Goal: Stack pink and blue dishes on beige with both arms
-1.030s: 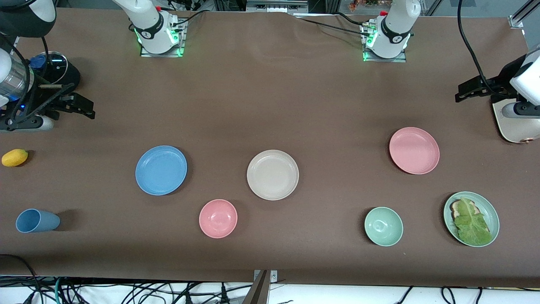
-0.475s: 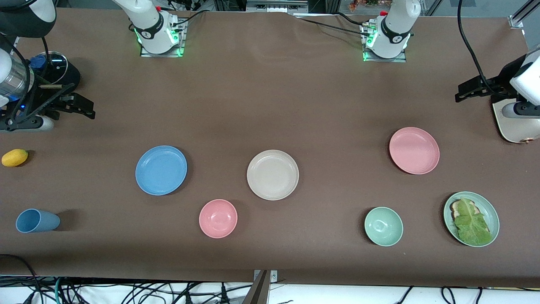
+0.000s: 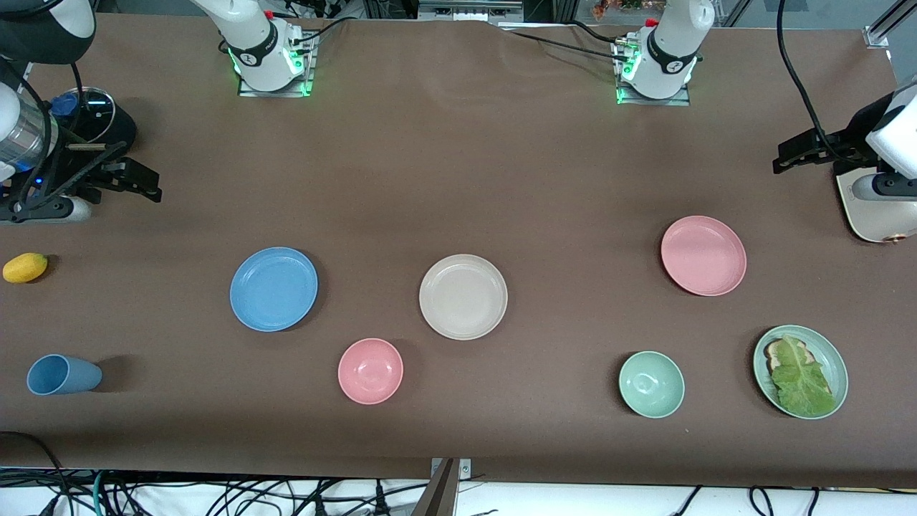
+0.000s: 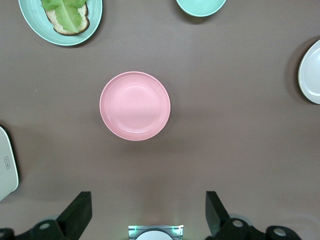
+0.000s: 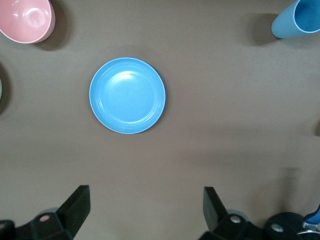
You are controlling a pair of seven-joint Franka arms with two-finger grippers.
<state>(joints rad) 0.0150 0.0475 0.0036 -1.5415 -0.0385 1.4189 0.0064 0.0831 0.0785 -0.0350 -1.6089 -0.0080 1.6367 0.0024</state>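
Beige plate (image 3: 463, 296) sits mid-surface, bare. Blue plate (image 3: 274, 289) lies toward the right arm's end, pink plate (image 3: 703, 255) toward the left arm's end, each well apart from the beige. Left gripper (image 4: 145, 212) hangs high over the surface near the pink plate, fingers (image 4: 77, 212) spread wide, empty. Right gripper (image 5: 145, 210) hangs near the blue plate, fingers (image 5: 75, 207) likewise apart, empty.

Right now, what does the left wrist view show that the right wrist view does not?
Only the left wrist view shows the pink plate, the green plate with lettuce and the green bowl. Only the right wrist view shows the blue plate, the pink bowl and the blue cup. Both show brown table and their own gripper's open fingers, left gripper and right gripper, holding nothing.
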